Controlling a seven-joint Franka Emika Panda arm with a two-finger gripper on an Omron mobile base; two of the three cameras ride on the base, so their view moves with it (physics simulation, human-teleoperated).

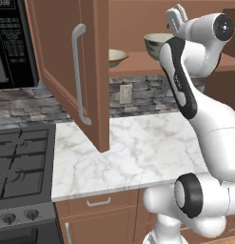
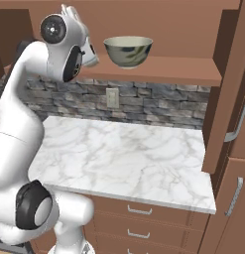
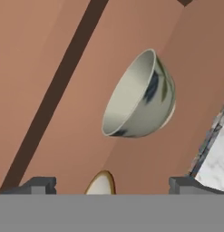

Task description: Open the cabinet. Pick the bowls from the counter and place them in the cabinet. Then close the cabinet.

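The cabinet stands open, its left door (image 1: 88,71) swung out over the counter (image 1: 138,147) and its right door (image 2: 232,99) open at the far right. The grey-green bowl (image 2: 128,51) sits upright on the wooden shelf (image 2: 178,72). It fills the middle of the hand view (image 3: 140,97), which is rolled sideways. The cream bowl (image 1: 116,57) rests on the same shelf further left, and its rim (image 3: 102,183) peeks in low between my fingertips. My gripper (image 3: 112,186) is open and holds nothing. It hovers in front of the cabinet, a short way back from the grey-green bowl.
A black microwave (image 1: 12,43) hangs left of the cabinet, above the gas stove (image 1: 19,162). A wall outlet (image 1: 124,94) sits in the stone backsplash. Drawers (image 2: 139,213) run under the marble slab. My own arm (image 1: 185,90) rises in front of the shelf.
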